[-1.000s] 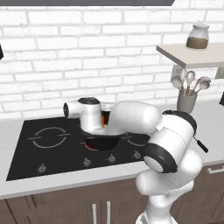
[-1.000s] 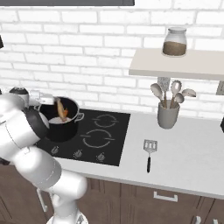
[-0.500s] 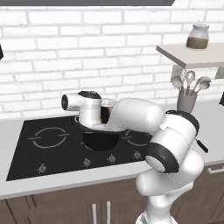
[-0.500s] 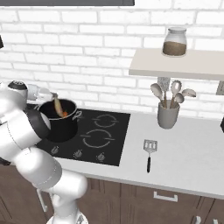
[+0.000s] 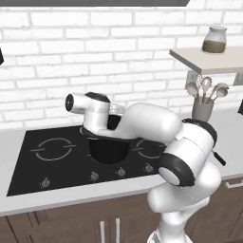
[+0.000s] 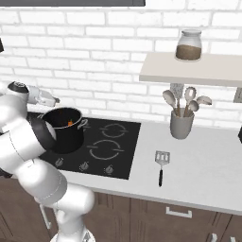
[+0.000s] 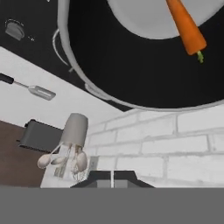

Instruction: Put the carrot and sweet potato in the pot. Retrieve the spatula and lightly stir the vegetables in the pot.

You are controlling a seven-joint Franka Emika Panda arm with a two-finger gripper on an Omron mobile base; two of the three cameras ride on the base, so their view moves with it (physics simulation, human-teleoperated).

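**Carrot in the pot, spatula waiting on the counter**

Start nearest you: the gripper [image 6: 56,100] sits just beyond the pot's rim, by the brick wall. You cannot tell how far its fingers are parted, and nothing shows between them, so treat its state as unknown.

Below it, the pot [image 5: 109,149] stands on the cooktop [image 6: 120,142], and 1 carrot [image 7: 186,27] lies inside against the pot floor. The same orange shows in the right base view [image 6: 70,124]. You cannot pick out the sweet potato; it may be inside the pot, hidden by the wall, or elsewhere.

Further right, 1 spatula [image 6: 161,166] lies flat on the counter [image 6: 208,165], well apart from the pot. Beyond it, 1 utensil holder [image 6: 181,125] carries about 4 pale spoons, and 1 jar [image 6: 189,45] sits on the shelf [image 6: 198,71].

Risks from here: the forearm crosses low over the pot, so swinging out could clip the rim or a loop handle and shove it. Reaching right, you could grab a spoon in error, and the thin, flat spatula handle may slip.
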